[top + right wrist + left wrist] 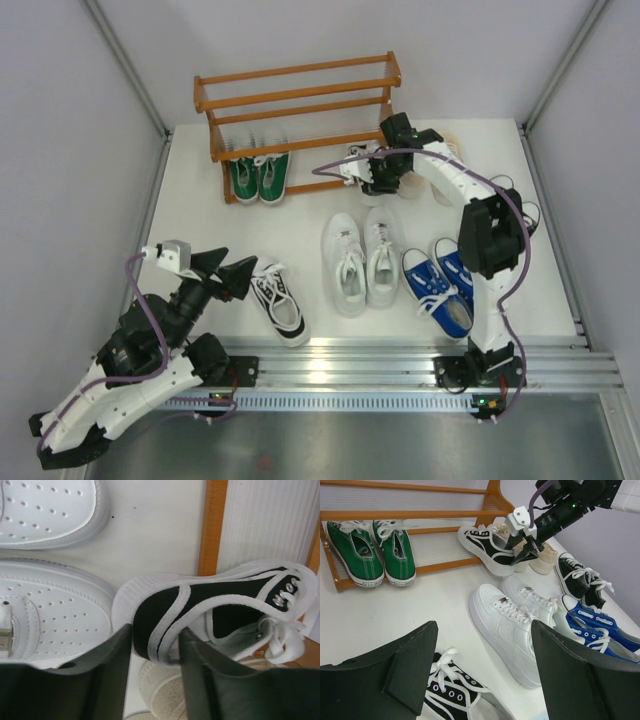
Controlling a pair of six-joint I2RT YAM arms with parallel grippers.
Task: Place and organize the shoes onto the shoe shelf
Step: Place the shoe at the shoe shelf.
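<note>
Black left gripper [232, 268], lower left of top view: jaws spread wide, nothing between them. Loose black-and-white sneaker [280, 305] lies just to its right on the white table [200, 215]. Mid-frame: white pair [358, 258], with blue pair [440, 285] to its right. Upper centre: right gripper [155, 635] pinches the heel of the held black-and-white sneaker [210, 600], whose toe points back over the bottom rail of the shoe shelf [295, 95], right half. Green pair [260, 175] sits in the shelf's bottom tier, left half.
</note>
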